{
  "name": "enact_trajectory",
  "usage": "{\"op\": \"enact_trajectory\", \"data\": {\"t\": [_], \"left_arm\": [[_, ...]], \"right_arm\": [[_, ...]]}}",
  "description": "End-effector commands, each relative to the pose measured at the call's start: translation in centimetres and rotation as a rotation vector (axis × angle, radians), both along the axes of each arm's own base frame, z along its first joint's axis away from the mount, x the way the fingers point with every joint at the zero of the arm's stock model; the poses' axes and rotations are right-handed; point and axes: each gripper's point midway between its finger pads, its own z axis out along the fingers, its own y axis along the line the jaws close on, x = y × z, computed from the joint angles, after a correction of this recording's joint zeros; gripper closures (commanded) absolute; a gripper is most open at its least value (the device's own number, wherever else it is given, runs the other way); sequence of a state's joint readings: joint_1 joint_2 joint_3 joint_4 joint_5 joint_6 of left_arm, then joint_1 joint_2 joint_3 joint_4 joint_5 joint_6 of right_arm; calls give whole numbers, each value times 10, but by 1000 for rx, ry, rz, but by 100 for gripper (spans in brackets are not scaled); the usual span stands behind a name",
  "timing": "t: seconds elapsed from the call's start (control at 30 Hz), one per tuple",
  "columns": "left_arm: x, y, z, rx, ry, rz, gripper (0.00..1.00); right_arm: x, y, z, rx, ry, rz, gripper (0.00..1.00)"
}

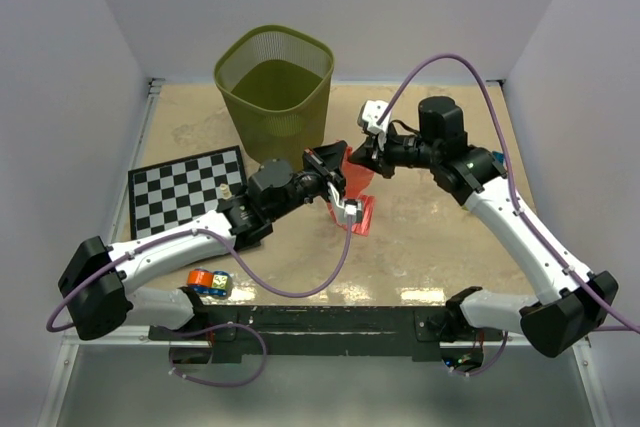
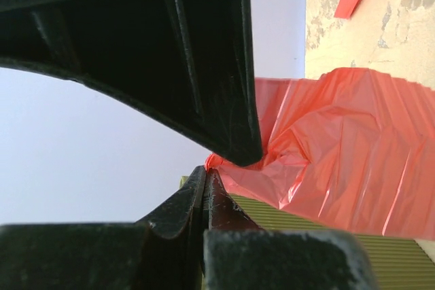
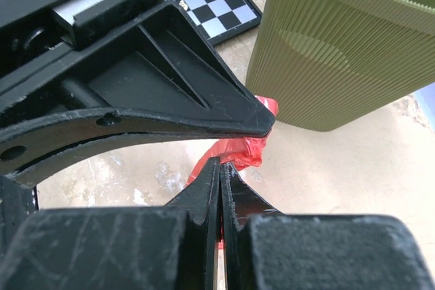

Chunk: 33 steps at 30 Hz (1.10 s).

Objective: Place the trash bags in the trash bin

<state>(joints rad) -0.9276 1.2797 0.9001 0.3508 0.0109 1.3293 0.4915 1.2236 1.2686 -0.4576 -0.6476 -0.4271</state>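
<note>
Snugly — trash bag (image 2: 340, 147) in left claw (image 2: 228, 162)

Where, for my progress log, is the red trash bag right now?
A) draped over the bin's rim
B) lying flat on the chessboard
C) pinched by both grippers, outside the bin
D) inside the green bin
C: each wrist view shows red film caught at the fingertips of the left gripper and the right gripper, so the trash bag is held beside the trash bin, not in it.
</note>
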Motion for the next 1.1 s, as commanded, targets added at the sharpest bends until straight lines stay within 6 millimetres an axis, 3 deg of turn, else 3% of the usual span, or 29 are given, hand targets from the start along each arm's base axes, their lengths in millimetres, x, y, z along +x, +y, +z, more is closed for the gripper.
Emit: {"op": "enact_trajectory", "data": {"t": [0.0,0.07,0.13,0.23,0.37,0.53,0.67,0.83,1.07], "left_arm": [[0,7,19,-59,-59,12,100],[-1,11,23,-72,-70,6,100],[-2,14,26,-84,-89,-6,100],[-5,19,27,-95,-114,-30,100],[-14,24,31,-127,-160,-76,100],[-37,27,41,-187,-242,-164,100],[-41,29,45,-201,-260,-176,100],[-34,32,47,-197,-268,-137,100],[-31,30,49,-209,-285,-133,100]], "right_arm": [[-14,-4,19,-11,-36,49,90],[-22,-9,26,-43,-46,71,71],[-29,-17,43,-63,-77,72,58],[-35,-29,65,-68,-92,87,54],[-20,-48,79,-53,-77,55,52],[14,-44,62,-38,-68,10,54],[36,-36,39,-30,-77,17,56],[8,-24,25,-55,-36,250,50],[-24,-9,21,-13,48,374,44]]}}
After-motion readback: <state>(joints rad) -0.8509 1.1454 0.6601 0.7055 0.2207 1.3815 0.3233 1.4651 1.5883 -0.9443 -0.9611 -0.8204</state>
